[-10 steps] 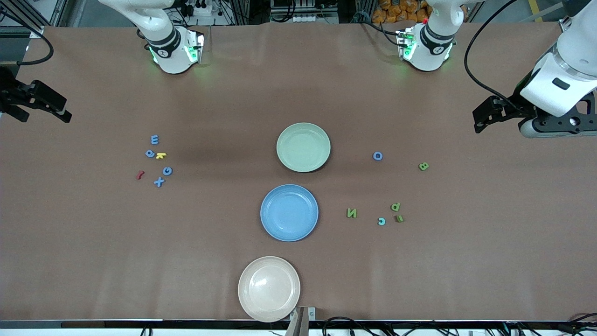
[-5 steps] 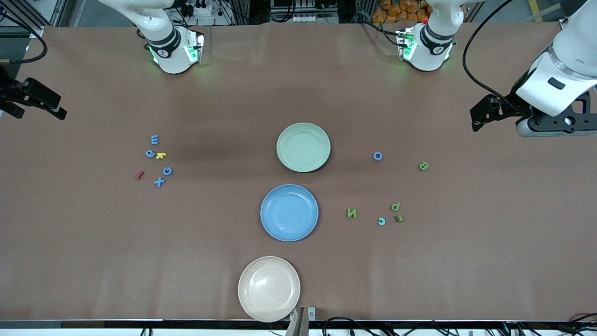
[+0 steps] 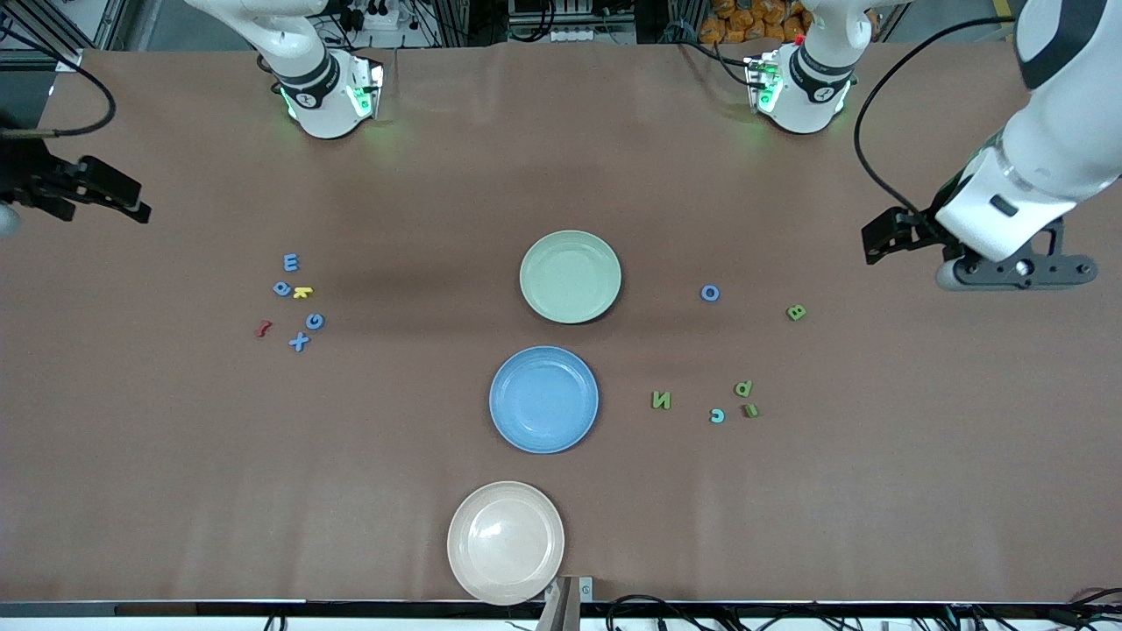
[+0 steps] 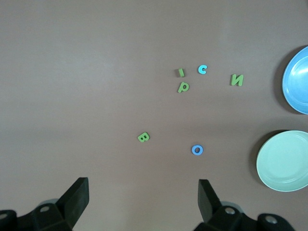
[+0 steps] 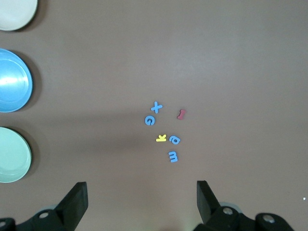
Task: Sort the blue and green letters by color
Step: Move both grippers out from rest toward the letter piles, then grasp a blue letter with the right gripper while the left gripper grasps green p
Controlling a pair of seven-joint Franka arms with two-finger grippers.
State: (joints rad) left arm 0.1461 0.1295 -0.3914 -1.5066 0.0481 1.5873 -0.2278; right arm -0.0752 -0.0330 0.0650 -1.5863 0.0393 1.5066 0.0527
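No letter is sorted yet; all three plates are empty. You find two loose groups on the surface, one at each arm's end, so each arm can serve the group within its own reach.

At the right arm's end lie the blue letters: the E (image 3: 291, 262), the blue P (image 3: 281, 288), the G (image 3: 315, 321) and the X (image 3: 299, 342). The yellow K (image 3: 303, 293) touches or nearly touches the blue P, and the red piece (image 3: 262, 329) lies just beside the group. Leave both where they are.

At the left arm's end lie the blue O (image 3: 710, 293), the B (image 3: 796, 312), the N (image 3: 661, 400), the green P (image 3: 744, 387), the lighter blue C (image 3: 717, 415) and the small green piece (image 3: 750, 410). Colors are mixed here, so check each pick.

The green plate (image 3: 571, 277) and the blue plate (image 3: 543, 400) stand between the groups, matching the two colors. The cream plate (image 3: 506, 542) stands nearest the front camera.

The left end effector (image 3: 881, 244) hangs over bare surface near the B, fingers (image 4: 77, 195) apart and holding nothing. The right end effector (image 3: 118, 197) hangs high over the table, fingers (image 5: 77, 199) likewise apart and unloaded.
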